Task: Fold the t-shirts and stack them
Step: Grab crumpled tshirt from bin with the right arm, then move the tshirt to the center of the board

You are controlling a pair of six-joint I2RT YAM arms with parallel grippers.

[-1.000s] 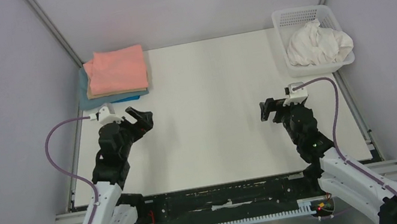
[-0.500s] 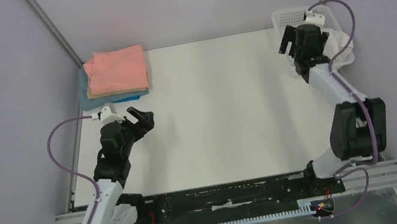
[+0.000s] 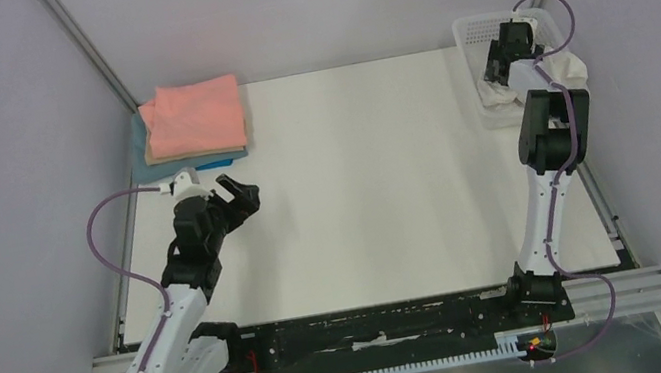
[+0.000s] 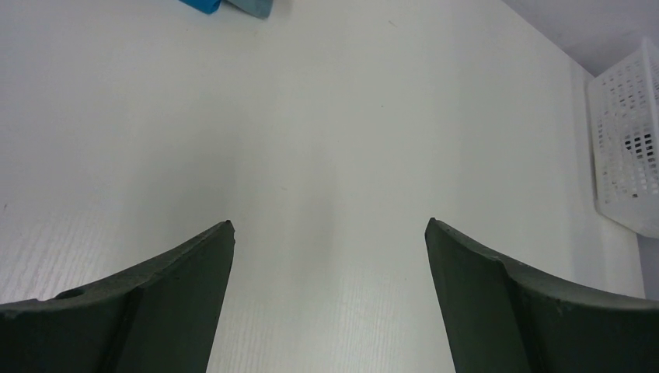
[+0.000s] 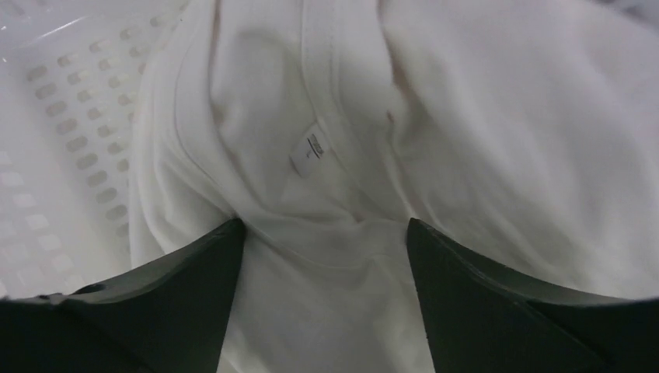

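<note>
Reaches right gripper [image 5: 324,227] from mid-table down into lattice basket [image 5: 54,116]; straddles collar of crumpled white t-shirt [image 5: 466,116], jaws apart, nothing pinched yet. Keeps left gripper [image 4: 328,225] spread, empty, over table [image 4: 311,93]. Signals pickup starting.

A plain white t-shirt [image 5: 466,116] lies crumpled in the basket [image 3: 480,26] at the far right corner of the surface [image 3: 360,202], its neckline and small sewn label turned upward. At the far left corner, a folded salmon-pink shirt [image 3: 193,115] tops a neat stack, with a tan shirt [image 3: 199,154] and a blue shirt [image 3: 139,156] showing at the edges beneath it.
</note>
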